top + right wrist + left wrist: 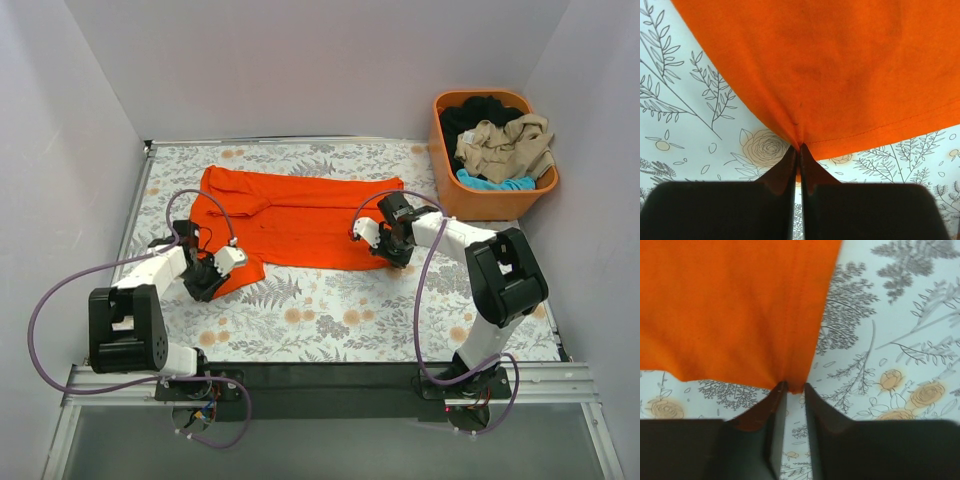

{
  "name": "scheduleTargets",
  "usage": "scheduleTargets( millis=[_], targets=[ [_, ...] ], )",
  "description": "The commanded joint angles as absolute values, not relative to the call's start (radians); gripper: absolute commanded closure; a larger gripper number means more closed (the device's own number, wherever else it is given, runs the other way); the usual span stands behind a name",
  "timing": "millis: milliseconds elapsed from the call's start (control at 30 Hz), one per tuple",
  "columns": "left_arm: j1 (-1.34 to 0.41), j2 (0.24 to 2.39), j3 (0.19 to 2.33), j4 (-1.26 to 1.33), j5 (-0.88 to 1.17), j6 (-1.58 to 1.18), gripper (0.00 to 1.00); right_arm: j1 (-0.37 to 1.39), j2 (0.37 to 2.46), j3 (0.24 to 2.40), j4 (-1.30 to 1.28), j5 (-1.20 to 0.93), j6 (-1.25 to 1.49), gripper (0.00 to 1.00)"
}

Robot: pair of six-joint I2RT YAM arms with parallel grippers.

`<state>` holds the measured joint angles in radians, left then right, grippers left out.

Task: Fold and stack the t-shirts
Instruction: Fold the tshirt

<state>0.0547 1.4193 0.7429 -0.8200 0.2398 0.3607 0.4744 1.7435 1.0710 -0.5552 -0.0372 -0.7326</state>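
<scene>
Right claw pinched the shirt's [290, 215] near hem, left claw still closing on a corner: left claw [222, 268] at 7 o'clock, right claw [378, 240] at 4; long axis 9-to-3.

A bright orange t-shirt [285, 220] is seen on a table cover [330, 310] printed with grey ferns and pale orange roses; black, beige and turquoise t-shirts [500, 145] are seen in an orange basket [447, 185].

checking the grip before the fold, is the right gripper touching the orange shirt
Touching. The right wrist view shows the right gripper pinching the hem of the orange shirt, cloth puckered between its fingertips.
</scene>
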Motion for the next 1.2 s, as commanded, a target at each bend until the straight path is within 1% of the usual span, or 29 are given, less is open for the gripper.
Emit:
scheduleTargets(
  millis=[0, 67, 100, 300, 433, 567, 667, 733, 800, 933, 1100, 1167],
  targets=[
    [0.054, 1.444, 0.677, -0.752, 0.202, 0.35, 0.85, 0.477, 1.772, 1.029, -0.545, -0.008, -0.741, 0.99],
    [0.054, 1.412, 0.681, -0.771, 0.221, 0.338, 0.97, 0.477, 1.756, 1.026, -0.546, -0.008, -0.736, 0.99],
    [0.055, 1.395, 0.698, -0.788, 0.232, 0.331, 1.0, 0.477, 1.747, 1.028, -0.551, -0.014, -0.735, 0.99],
    [0.061, 1.228, 0.822, -1.021, 0.348, 0.29, 1.0, 0.477, 1.655, 1.035, -0.592, -0.005, -0.732, 0.99],
    [0.06, 1.141, 0.844, -1.126, 0.362, 0.291, 1.0, 0.479, 1.599, 1.016, -0.612, -0.005, -0.738, 0.99],
    [0.06, 1.045, 0.853, -1.187, 0.36, 0.278, 1.0, 0.477, 1.531, 1.002, -0.653, -0.005, -0.745, 0.99],
    [0.063, 1.015, 0.918, -1.193, 0.344, 0.252, 1.0, 0.477, 1.465, 0.996, -0.684, -0.005, -0.753, 0.99],
    [0.069, 1.058, 0.969, -1.178, 0.357, 0.235, 1.0, 0.476, 1.447, 1.002, -0.683, -0.005, -0.762, 0.99],
    [0.071, 1.113, 1.063, -1.132, 0.367, 0.187, 1.0, 0.468, 1.46, 1.028, -0.683, -0.005, -0.764, 0.99],
    [0.072, 1.258, 1.193, -1.016, 0.357, 0.118, 1.0, 0.43, 1.564, 1.132, -0.686, -0.011, -0.768, 0.99],
    [0.074, 1.469, 1.336, -0.902, 0.348, 0.036, 1.0, 0.393, 1.681, 1.311, -0.693, -0.018, -0.793, 0.99],
    [0.072, 1.515, 1.368, -0.868, 0.342, 0.014, 1.0, 0.374, 1.741, 1.359, -0.698, -0.02, -0.801, 0.99]
  ],
)
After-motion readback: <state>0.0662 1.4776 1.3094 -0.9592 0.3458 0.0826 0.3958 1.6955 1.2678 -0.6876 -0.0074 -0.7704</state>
